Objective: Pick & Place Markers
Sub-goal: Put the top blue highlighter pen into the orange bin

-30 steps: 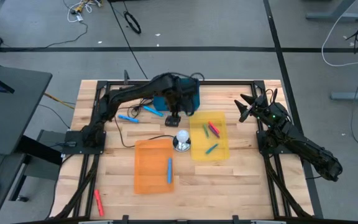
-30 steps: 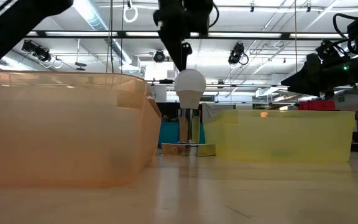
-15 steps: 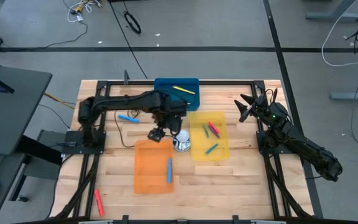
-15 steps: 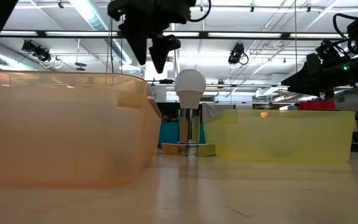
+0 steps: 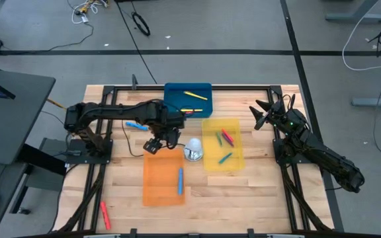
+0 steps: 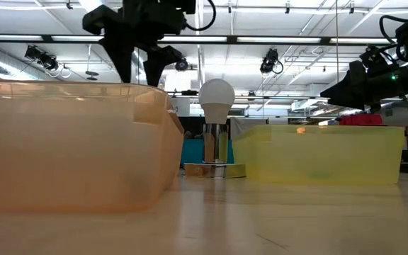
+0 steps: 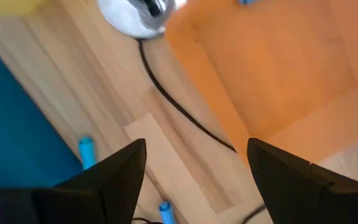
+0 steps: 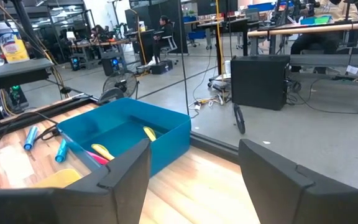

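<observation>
Light blue markers (image 5: pixel 135 124) lie flat on the wood left of the blue tray (image 5: pixel 177 106), which holds yellow markers (image 5: pixel 194 96). Red, green and blue markers (image 5: pixel 225 140) lie in the yellow tray (image 5: pixel 238 158). One blue marker (image 5: pixel 180 180) lies in the orange tray (image 5: pixel 154 185). A red marker (image 5: pixel 104 213) lies just inside the table's near left corner. My left gripper (image 5: pixel 152 143) points down, open and empty, above the orange tray's far left corner (image 7: pixel 194 146). My right gripper (image 5: pixel 258 114) waits at the right, level, open and empty (image 8: pixel 194 146).
A white ball on a silver stand (image 5: pixel 192 149) stands between the orange and yellow trays, and its black cable (image 7: pixel 179 112) runs across the wood under my left gripper. A black frame (image 5: pixel 111 89) edges the table. Bare wood lies along the near edge.
My left gripper has gone from beside the blue tray toward the table's left and near edges, sinking a little and rolling about its own axis. It now hangs over the orange tray's far left corner. It has stayed open and empty.
</observation>
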Controlling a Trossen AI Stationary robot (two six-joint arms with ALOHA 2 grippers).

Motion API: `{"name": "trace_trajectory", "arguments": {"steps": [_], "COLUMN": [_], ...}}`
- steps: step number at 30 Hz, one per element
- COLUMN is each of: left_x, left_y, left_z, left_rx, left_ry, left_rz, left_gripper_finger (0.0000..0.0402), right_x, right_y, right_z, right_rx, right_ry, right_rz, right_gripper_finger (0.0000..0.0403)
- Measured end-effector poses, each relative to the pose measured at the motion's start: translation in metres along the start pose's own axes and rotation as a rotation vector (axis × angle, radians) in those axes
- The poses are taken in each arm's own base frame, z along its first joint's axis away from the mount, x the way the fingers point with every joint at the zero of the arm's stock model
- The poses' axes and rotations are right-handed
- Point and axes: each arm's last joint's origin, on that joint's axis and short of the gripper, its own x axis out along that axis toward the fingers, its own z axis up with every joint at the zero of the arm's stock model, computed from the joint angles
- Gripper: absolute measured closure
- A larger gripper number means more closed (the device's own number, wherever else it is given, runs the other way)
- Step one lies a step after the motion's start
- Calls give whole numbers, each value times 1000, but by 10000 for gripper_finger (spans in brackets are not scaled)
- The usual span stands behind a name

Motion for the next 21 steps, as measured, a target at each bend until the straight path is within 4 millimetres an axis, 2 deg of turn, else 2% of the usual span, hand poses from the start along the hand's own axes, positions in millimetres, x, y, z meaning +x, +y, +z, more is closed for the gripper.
{"name": "trace_trajectory", "arguments": {"steps": [3, 7, 10, 14, 21], "left_x": [4, 2, -1, -7, -13], "left_y": [-1, 11, 18, 29, 55], "left_z": [-4, -13, -20, -34, -64], "left_rx": [-3, 12, -40, -67, 1], "left_ry": [14, 30, 33, 31, -3], "left_rz": [-9, 20, 38, 41, 17], "left_gripper_finger": [115, 115, 115, 115, 115], "right_x": [0, 0, 0, 0, 0], "right_y": [0, 0, 0, 0, 0], "right_z": [0, 0, 0, 0, 0], "right_rx": [0, 0, 0, 0, 0], "right_ry": [0, 0, 0, 0, 0], "right_rz": [0, 0, 0, 0, 0], "right_gripper_finger": [158, 158, 158, 158, 158]}}
